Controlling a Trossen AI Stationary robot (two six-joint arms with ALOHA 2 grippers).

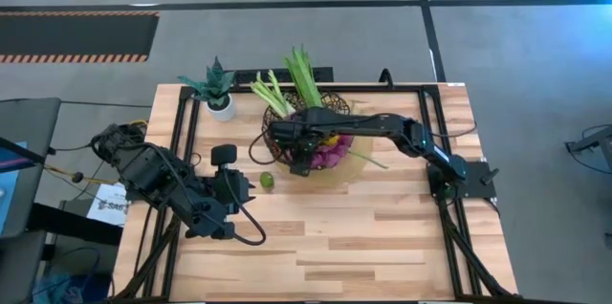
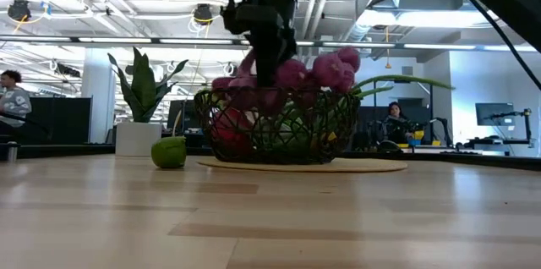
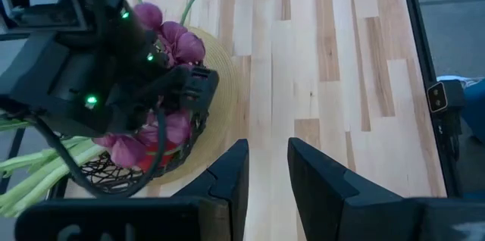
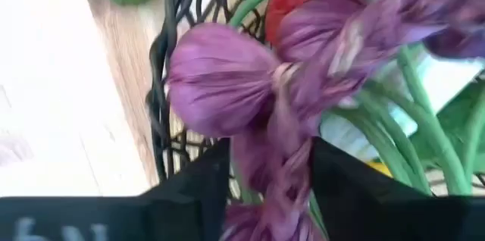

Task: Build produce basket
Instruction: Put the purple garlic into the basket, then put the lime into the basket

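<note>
Purple onions on a string [image 4: 250, 97] drape over the near edge of the basket [image 1: 320, 141], and the right gripper [image 4: 269, 173] is letting go of that string, its jaws opening around the purple stalk between them. From above, the right arm reaches across from the table's right side to the basket's left rim, with the right gripper over the basket there. The basket of dark woven wire sits on a tan round mat [image 1: 359, 168] toward the back middle of the wooden table [image 1: 382, 237]. Inside it show a red pepper [image 2: 226, 127], long green beans [image 4: 424, 131] and a bit of yellow, too hidden to name. Green leafy stalks [image 1: 302, 75] and a pale leek [image 1: 271, 92] stick out over the back rim.

A green lime [image 1: 267, 181] lies on the table just beside the basket's left front, apart from it. A small potted plant [image 1: 217, 89] stands at the table's back left.

The left gripper [image 3: 267, 169] hangs over bare wood at the left front, its jaws only slightly open with nothing between them, well apart from the basket.
</note>
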